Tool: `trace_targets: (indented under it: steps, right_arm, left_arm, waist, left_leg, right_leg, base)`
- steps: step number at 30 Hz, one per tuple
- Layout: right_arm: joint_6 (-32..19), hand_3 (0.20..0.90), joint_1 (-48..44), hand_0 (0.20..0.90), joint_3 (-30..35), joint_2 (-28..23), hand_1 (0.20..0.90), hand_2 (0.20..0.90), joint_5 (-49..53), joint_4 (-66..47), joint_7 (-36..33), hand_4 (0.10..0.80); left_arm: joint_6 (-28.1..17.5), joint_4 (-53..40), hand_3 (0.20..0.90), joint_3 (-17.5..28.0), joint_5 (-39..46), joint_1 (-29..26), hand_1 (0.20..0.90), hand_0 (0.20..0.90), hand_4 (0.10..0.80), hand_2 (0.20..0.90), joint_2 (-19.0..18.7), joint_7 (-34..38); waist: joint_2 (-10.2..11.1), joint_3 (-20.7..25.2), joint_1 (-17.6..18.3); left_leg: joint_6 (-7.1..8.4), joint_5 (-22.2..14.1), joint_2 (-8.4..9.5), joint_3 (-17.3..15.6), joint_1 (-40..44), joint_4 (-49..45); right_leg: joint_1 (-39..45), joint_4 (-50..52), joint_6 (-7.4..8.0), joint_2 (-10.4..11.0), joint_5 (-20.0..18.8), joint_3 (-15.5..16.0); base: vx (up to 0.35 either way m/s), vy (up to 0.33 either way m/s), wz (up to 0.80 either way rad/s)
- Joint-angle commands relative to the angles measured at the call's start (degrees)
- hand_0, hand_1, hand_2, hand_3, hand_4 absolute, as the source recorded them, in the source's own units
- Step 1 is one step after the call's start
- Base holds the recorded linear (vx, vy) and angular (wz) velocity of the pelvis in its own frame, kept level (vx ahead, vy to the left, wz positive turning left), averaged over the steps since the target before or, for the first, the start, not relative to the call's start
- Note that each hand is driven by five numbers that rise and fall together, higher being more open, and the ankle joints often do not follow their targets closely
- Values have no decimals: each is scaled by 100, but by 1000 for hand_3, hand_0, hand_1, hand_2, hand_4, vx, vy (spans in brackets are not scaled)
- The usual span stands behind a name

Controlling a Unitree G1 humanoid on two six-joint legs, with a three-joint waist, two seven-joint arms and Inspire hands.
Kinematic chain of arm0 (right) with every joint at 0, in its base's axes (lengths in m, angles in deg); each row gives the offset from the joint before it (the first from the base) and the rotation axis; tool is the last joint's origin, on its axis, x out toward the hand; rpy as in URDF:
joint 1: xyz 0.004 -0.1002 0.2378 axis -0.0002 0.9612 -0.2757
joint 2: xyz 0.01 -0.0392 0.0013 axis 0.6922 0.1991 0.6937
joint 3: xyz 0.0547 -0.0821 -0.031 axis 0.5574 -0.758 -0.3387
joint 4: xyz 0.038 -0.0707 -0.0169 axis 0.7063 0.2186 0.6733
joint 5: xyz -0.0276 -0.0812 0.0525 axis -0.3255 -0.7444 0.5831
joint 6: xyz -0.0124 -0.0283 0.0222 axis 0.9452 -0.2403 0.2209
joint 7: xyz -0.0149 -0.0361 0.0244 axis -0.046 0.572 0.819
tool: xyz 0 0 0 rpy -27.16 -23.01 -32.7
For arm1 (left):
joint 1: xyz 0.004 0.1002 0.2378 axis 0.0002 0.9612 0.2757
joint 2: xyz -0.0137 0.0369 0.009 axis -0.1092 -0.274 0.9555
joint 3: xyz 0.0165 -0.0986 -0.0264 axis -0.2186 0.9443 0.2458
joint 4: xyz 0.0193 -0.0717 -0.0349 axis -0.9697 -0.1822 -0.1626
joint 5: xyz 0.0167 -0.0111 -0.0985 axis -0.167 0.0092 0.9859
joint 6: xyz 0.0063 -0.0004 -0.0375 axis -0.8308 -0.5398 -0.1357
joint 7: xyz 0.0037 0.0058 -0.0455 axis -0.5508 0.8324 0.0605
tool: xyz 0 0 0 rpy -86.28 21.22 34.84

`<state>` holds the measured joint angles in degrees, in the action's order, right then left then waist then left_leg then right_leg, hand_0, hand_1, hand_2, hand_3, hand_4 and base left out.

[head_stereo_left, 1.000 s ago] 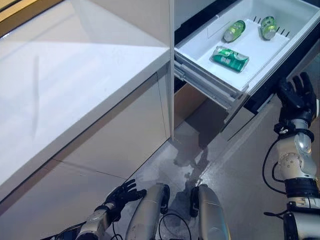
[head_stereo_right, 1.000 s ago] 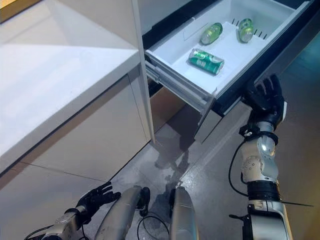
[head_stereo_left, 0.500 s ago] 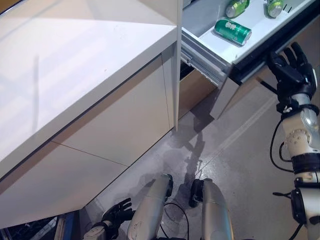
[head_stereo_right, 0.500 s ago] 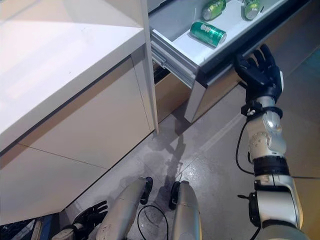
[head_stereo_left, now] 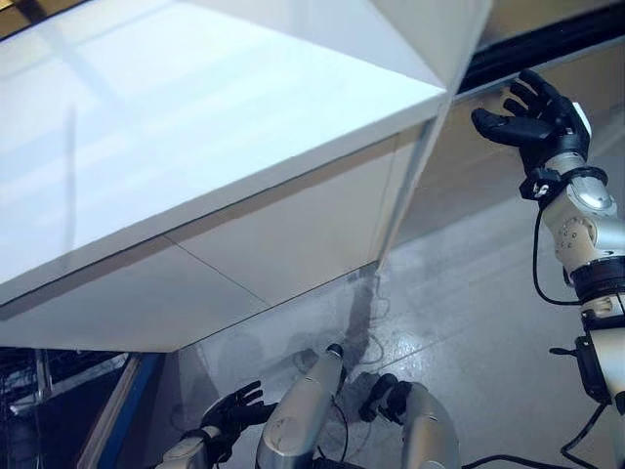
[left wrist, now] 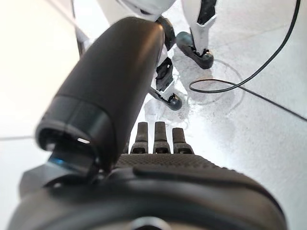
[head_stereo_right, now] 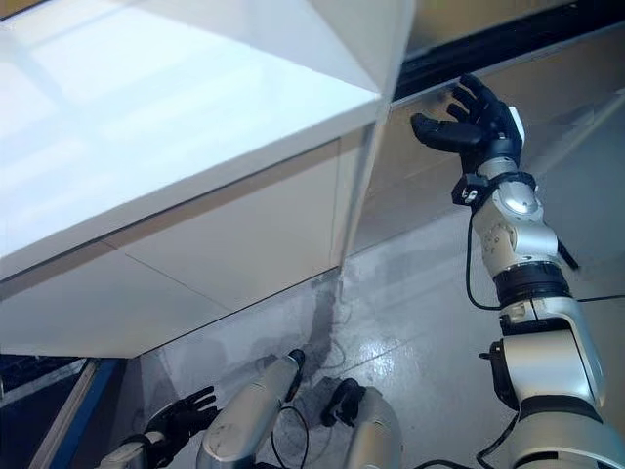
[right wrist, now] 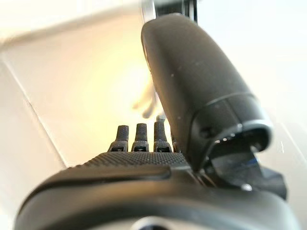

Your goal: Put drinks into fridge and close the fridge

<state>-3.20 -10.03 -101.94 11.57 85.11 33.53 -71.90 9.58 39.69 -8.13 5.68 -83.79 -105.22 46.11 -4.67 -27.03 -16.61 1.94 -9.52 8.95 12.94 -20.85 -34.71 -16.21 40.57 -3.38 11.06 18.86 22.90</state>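
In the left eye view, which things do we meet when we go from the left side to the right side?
Left hand, low at the bottom edge → white counter's front corner → dark gap of the fridge → right hand, open and raised.

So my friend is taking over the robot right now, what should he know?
Right hand: open, fingers spread, raised beside the tan fridge drawer front, holding nothing.
Left hand: open, low by the floor, idle and empty.
Drinks: none in view now; no can shows in either hand.
Fridge: the drawer front looks flush below the dark gap, so the drawer seems shut.
White glossy counter: nothing on the part in view.
Left: check the drawer is fully closed, then move the right hand away.
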Motion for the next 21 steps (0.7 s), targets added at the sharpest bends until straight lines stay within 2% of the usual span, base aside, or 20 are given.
trace_targets:
  steps: [1,3,4,6,10,13,14,17,21]
  right_arm:
    - [-403,900,-970,900,-54,-38,900,900,-101,-376,390,800]
    - [-383,900,-907,900,1,-50,900,900,-87,-356,338,800]
    - [-386,900,-884,900,30,-59,900,900,-100,-351,306,800]
    - [-426,900,-790,900,110,-56,900,900,-123,-364,127,800]
    - [-678,900,-385,900,329,-66,900,900,-584,-699,-414,800]
    - [-652,900,46,900,538,-6,900,900,-576,-1123,-528,800]
    - [-622,900,568,900,756,204,900,900,-361,-1514,-484,800]
    - [-466,900,1822,900,1093,624,900,900,-340,-2251,-289,800]
    - [-341,900,3763,900,1372,1315,900,900,-201,-2789,504,800]
  left_arm:
    - [-273,33,900,-44,-260,312,900,900,800,900,-528,-203]
    - [-304,118,900,-12,-348,332,900,900,800,900,-548,-238]
    - [-326,143,900,-6,-387,332,900,900,800,900,-553,-253]
    - [-307,196,900,-14,-464,328,900,900,800,900,-541,-232]
    - [-312,237,900,-31,-476,358,900,900,800,900,-505,-270]
    - [-265,210,900,3,-407,367,900,900,800,900,-443,-280]
    - [-184,203,900,35,-349,340,900,900,800,900,-364,-283]
    - [-140,123,900,119,-394,416,900,900,800,900,-236,-198]
    - [-62,-18,900,303,-596,608,900,900,800,900,-72,-95]
  waist:
    - [348,577,-315]
    - [400,649,-306]
    - [395,664,-303]
    - [449,746,-255]
    - [538,911,-16]
    - [579,1000,157]
    - [609,1115,371]
    - [658,1336,693]
    - [702,1675,1066]
  left_leg:
    - [-728,-487,68,-348,290,163]
    - [-714,-477,55,-323,416,287]
    - [-720,-295,38,-346,401,379]
    - [-717,-288,15,-363,522,500]
    - [-719,-242,-68,-501,802,838]
    - [-707,-230,-125,-635,936,981]
    - [-679,-144,-177,-731,1050,1198]
    - [-638,-54,-263,-922,1314,1551]
    - [-571,167,-366,-1142,1641,2199]
  right_leg:
    - [458,-294,76,-154,-216,-564]
    - [630,-543,116,-192,-301,-564]
    - [636,-662,77,-184,-472,-480]
    - [780,-899,118,-235,-556,-511]
    - [956,-1406,238,-363,-764,-720]
    - [1023,-1683,286,-432,-881,-869]
    - [1046,-1953,320,-486,-1016,-1018]
    - [1151,-2415,393,-585,-1198,-1310]
    - [1295,-3039,528,-709,-1450,-1564]
  base:
    - [72,-30,14]
    - [22,-19,5]
    - [-32,-6,6]
    - [14,-25,4]
    - [-4,-24,-5]
    - [-48,0,-14]
    - [-80,9,-34]
    - [-66,10,-44]
    - [-75,4,-50]
